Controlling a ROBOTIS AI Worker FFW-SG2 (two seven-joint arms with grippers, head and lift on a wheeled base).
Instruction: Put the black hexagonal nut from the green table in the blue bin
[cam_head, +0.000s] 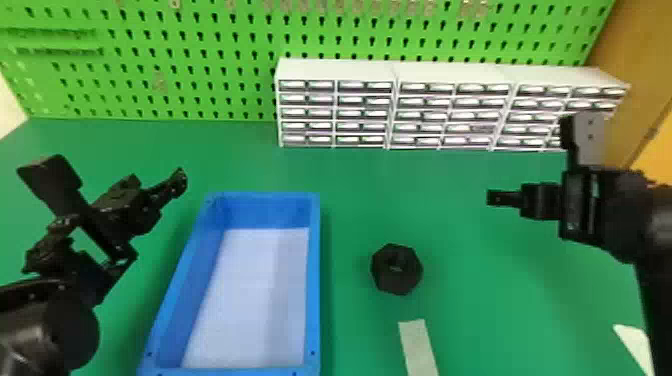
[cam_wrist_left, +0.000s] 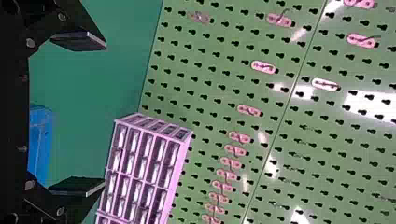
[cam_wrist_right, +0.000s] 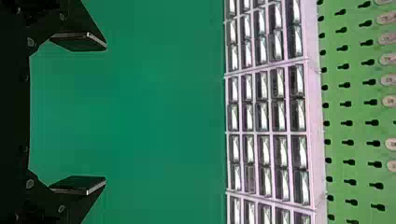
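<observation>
At the near side of the green table (cam_head: 500, 310) sits the blue bin (cam_head: 314, 280); to its right lies the black nut (cam_head: 396, 270); farther back, the left gripper (cam_head: 105, 220) and right gripper (cam_head: 575, 195) flank them, both spread wide, holding nothing; white drawers (cam_head: 395, 75) stand far off.

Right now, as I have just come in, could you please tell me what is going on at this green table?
Nothing is being handled at this moment. The black hexagonal nut lies on the green table, to the right of the blue bin, into which it is meant to go. The robot's left tool is open, to the left of the bin; its right tool is also open, to the right of the nut.
</observation>
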